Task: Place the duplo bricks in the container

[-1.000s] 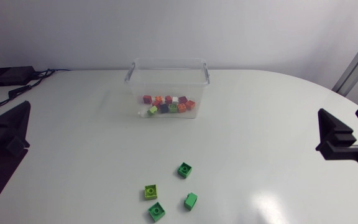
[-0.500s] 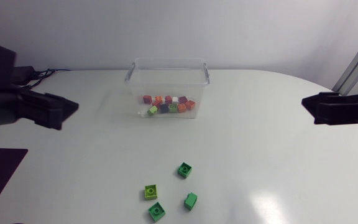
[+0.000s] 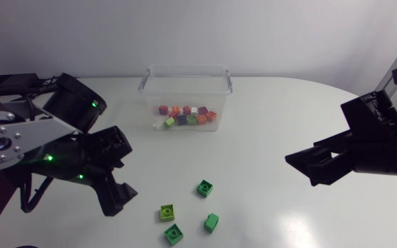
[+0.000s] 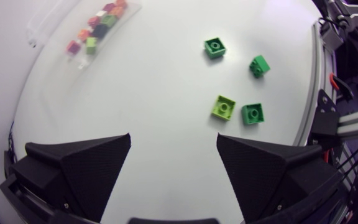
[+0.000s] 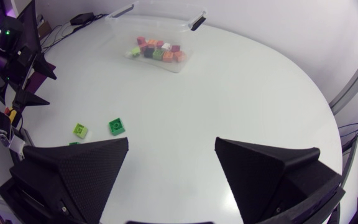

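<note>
— While four green bricks (image 3: 205, 187) lie loose on the desk (image 3: 274, 110) at the lower middle of the frame, which step would you call this?
— The approach, I'd judge. Nothing is picked up yet. The left gripper (image 3: 116, 196) hangs at the lower left, near the lime brick (image 3: 167, 212), its fingers spread wide and empty. The right gripper (image 3: 303, 169), at the right of the frame, is just as wide and bare, well apart from the bricks.
— And the container (image 3: 186, 72)?
— Upper middle, clear-walled, with a cluster of coloured bricks (image 3: 185, 115) lying in it.
— Next move?
— Likely the left gripper comes down over one green brick, squares to its flat sides and closes. They lie close together, so a neighbour could get nudged.
— What differs from a second ago?
— Both arms have swung in from the side edges toward the middle; bricks and container haven't shifted
</note>
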`<state>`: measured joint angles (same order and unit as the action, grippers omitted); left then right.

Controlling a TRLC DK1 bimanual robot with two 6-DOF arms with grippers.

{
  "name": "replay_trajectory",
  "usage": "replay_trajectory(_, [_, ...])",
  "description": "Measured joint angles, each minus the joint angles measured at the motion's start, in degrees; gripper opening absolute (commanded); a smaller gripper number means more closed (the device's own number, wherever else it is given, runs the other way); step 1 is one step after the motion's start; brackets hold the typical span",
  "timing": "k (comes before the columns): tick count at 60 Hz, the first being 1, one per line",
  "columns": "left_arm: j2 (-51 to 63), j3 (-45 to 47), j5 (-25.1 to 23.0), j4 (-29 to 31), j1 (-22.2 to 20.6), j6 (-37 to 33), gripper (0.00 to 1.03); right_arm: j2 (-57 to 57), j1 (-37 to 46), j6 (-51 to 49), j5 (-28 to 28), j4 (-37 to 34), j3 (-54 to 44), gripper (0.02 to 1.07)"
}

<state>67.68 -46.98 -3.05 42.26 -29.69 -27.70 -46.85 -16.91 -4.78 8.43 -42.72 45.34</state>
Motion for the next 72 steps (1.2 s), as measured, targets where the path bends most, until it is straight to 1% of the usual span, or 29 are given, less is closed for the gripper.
replay_trajectory(8, [1.5, 2.8, -4.3, -3.0, -3.8, -1.4, 0.96, -2.2, -4.5, -2.3, -0.9, -2.7, -0.3, 1.02])
replay_trajectory(12, [3.0, 3.3, -4.9, -4.5, -5.2, -1.8, 0.96, -4.0, -6.1, -4.2, -1.4, -4.5, -0.3, 1.02])
replay_trajectory(14, [4.1, 4.0, -5.0, -6.4, -6.1, -2.0, 0.95, -4.9, -6.8, -5.4, -1.2, -5.3, -0.3, 1.02])
replay_trajectory(20, [6.8, 6.2, -5.3, -10.2, -7.6, -2.4, 0.9, -4.2, -8.3, -8.1, 0.6, -4.8, -0.5, 1.01])
replay_trajectory(22, [7.9, 6.7, -5.4, -11.1, -7.9, -2.6, 0.9, -3.6, -9.0, -8.8, 0.7, -4.5, -0.8, 0.97])
replay_trajectory(25, [9.2, 7.2, -5.3, -12.0, -8.1, -2.9, 0.89, -3.3, -10.6, -9.3, 0.8, -4.4, -1.0, 0.97])
replay_trajectory(27, [10.3, 7.6, -5.3, -12.8, -8.3, -3.3, 0.86, -3.5, -12.0, -9.4, 0.9, -4.2, -1.0, 0.97])
replay_trajectory(31, [12.8, 7.9, -5.3, -14.4, -8.3, -4.3, 0.86, -5.2, -14.4, -9.4, 1.9, -3.8, -1.0, 0.97])
replay_trajectory(43, [18.1, 8.1, -5.3, -19.0, -8.3, -5.4, 0.85, -12.6, -19.7, -9.4, 2.1, -1.7, -1.3, 0.97])
replay_trajectory(47, [19.6, 8.1, -5.3, -20.0, -8.5, -5.4, 0.81, -14.9, -21.0, -9.4, 1.8, -1.2, -1.3, 0.97])
replay_trajectory(51, [21.3, 8.0, -5.3, -20.8, -9.0, -5.4, 0.81, -17.6, -22.8, -9.4, 1.8, 0.3, -1.3, 0.97])
replay_trajectory(55, [22.8, 8.0, -5.6, -21.5, -9.1, -5.4, 0.7, -20.0, -24.0, -9.4, 1.8, 1.9, -1.3, 0.97])
replay_trajectory(61, [23.9, 7.4, -7.1, -22.3, -9.1, -5.9, 0.48, -24.0, -24.3, -9.4, 1.7, 4.3, -1.3, 0.97])
replay_trajectory(62, [24.2, 7.2, -7.7, -22.5, -9.1, -6.0, 0.46, -24.9, -24.3, -9.4, 1.6, 4.9, -1.3, 0.97])
replay_trajectory(67, [25.4, 6.3, -10.2, -22.9, -8.8, -6.8, 0.42, -28.6, -24.3, -9.4, 1.4, 7.0, -1.2, 0.97])
replay_trajectory(72, [26.0, 6.0, -12.2, -23.3, -8.0, -7.0, 0.41, -32.0, -24.3, -9.4, 0.6, 8.7, -0.7, 0.97])
